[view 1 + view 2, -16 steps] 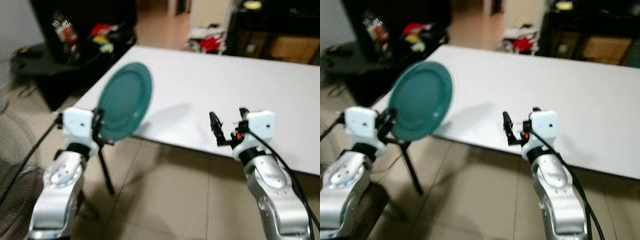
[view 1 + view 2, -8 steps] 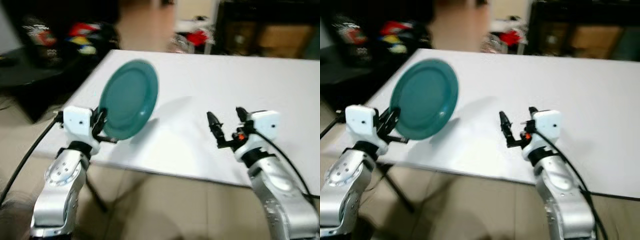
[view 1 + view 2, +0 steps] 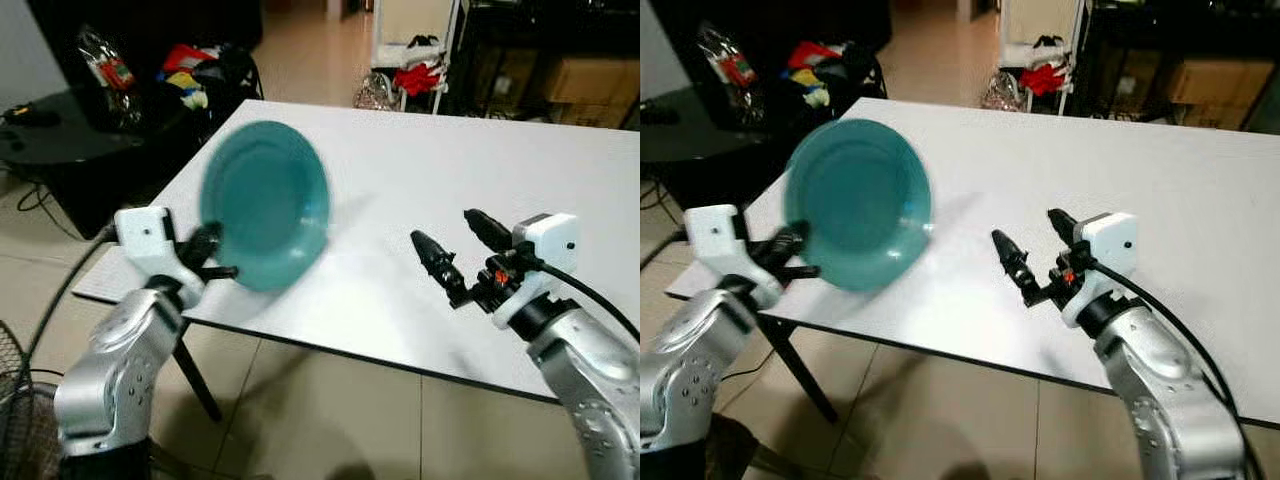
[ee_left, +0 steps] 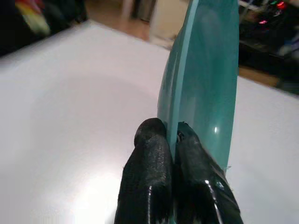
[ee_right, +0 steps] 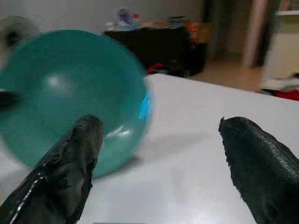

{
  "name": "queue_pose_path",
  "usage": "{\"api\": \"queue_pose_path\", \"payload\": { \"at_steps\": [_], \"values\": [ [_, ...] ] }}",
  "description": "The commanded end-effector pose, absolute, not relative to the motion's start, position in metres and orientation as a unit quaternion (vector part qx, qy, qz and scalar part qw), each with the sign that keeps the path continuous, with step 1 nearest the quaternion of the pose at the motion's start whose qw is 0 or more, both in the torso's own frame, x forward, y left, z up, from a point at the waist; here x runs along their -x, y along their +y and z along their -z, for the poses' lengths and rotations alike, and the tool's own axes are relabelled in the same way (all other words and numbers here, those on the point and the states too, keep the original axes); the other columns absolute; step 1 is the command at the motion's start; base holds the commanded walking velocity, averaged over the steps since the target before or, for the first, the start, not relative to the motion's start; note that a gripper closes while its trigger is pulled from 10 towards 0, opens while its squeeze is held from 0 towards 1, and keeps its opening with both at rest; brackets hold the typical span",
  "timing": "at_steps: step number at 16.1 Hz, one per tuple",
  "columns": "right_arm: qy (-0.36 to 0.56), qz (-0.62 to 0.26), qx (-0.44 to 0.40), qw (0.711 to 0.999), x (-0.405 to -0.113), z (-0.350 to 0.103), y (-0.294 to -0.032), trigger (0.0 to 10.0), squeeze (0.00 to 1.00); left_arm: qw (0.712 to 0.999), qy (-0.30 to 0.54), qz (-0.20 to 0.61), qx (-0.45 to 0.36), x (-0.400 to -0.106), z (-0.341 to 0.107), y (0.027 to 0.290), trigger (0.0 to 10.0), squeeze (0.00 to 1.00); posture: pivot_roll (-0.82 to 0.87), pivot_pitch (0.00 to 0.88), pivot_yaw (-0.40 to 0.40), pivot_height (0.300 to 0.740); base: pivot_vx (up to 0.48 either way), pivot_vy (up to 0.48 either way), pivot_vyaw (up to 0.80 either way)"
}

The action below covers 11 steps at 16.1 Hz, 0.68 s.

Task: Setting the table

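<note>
White counter (image 3: 420, 190) spreads ahead, where the left tool (image 3: 205, 258) pinches the lower rim of a plain teal plate (image 3: 265, 205), held nearly upright over the near-left corner, while the right tool (image 3: 455, 255) hovers beside it, fingers spread wide and holding nothing.
</note>
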State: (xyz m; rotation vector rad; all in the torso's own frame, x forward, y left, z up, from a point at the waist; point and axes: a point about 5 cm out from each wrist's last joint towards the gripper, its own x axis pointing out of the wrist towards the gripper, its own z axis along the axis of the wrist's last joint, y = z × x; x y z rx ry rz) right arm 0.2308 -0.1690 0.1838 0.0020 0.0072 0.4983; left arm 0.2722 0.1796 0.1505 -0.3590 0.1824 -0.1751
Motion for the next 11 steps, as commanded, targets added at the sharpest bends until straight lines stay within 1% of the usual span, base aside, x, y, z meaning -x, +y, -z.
{"api": "queue_pose_path", "payload": {
  "at_steps": [1,2,4,5,6,8,9,11],
  "values": [
    [0.009,-0.260,-0.002,0.966,-0.227,-0.185,-0.171,10.0,0.00,0.968,0.094,0.100,0.211,-0.277,-0.156,0.176,10.0,0.00,-0.09,0.000,0.078,0.740,0.000,0.000,0.00],
    [0.015,-0.274,0.000,0.961,-0.226,-0.186,-0.172,10.0,0.00,0.958,0.104,0.106,0.246,-0.281,-0.157,0.175,10.0,0.00,-0.09,0.000,0.078,0.740,0.000,0.000,0.00],
    [0.040,-0.308,0.006,0.951,-0.221,-0.185,-0.174,10.0,0.00,0.921,0.185,0.098,0.328,-0.288,-0.140,0.171,10.0,0.00,-0.09,0.000,0.078,0.740,0.000,0.000,0.00],
    [0.054,-0.324,0.011,0.945,-0.218,-0.183,-0.173,10.0,0.00,0.903,0.225,0.078,0.357,-0.291,-0.126,0.170,10.0,0.00,-0.09,0.000,0.079,0.740,0.000,0.000,0.00],
    [0.055,-0.325,0.011,0.944,-0.218,-0.183,-0.173,10.0,0.00,0.902,0.226,0.075,0.359,-0.292,-0.125,0.170,10.0,0.00,-0.09,0.000,0.079,0.740,0.000,0.000,0.00],
    [0.081,-0.353,0.005,0.932,-0.210,-0.179,-0.171,10.0,0.00,0.863,0.276,0.036,0.421,-0.298,-0.106,0.174,10.0,0.00,-0.11,0.000,0.086,0.740,0.000,0.000,0.00],
    [0.089,-0.363,0.006,0.928,-0.206,-0.178,-0.170,10.0,0.00,0.855,0.283,0.034,0.434,-0.300,-0.105,0.174,10.0,0.00,-0.11,0.000,0.087,0.740,0.000,0.000,0.00],
    [0.100,-0.378,0.010,0.920,-0.200,-0.177,-0.169,10.0,0.00,0.850,0.292,0.033,0.437,-0.302,-0.105,0.174,10.0,0.00,-0.11,0.000,0.089,0.740,0.000,0.000,0.00]
  ]
}}
